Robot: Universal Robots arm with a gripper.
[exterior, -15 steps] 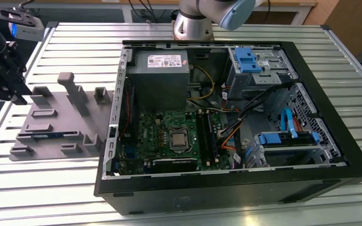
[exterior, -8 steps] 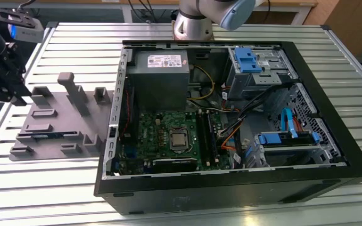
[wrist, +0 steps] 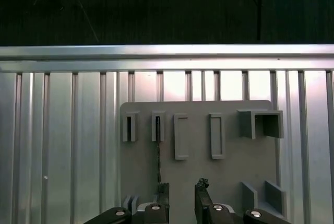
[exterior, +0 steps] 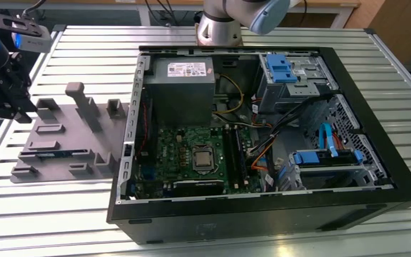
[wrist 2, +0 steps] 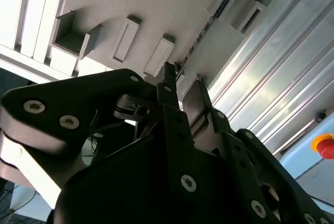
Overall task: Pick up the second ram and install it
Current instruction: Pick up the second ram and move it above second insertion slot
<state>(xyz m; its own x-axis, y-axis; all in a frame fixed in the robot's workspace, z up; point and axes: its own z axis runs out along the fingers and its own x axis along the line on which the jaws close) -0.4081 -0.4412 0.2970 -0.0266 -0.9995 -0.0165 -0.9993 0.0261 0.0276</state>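
The grey holder tray point(exterior: 57, 140) lies on the slatted metal tabletop point(exterior: 84, 214). In it the second ram point(exterior: 48, 155) stands on edge, seated in a pair of its slots. In the first wrist view the ram shows as a thin dark line point(wrist: 158, 153) across the tray point(wrist: 229, 177).

The hand point(exterior: 13, 110) hangs over the tray's edge, on the exterior view's left of it. Its fingers point(wrist: 201, 190) stand apart with nothing between them, and the fingertips are still well above the ram.

Just beside the tray, on the exterior view's right of it, sits an open black computer case point(exterior: 263, 214). It holds a green motherboard point(exterior: 191, 155), blue-trimmed drive cages point(exterior: 291, 72) and a grey power supply point(exterior: 180, 91). The power supply carries a white label point(exterior: 188, 69) whose print I cannot make out.
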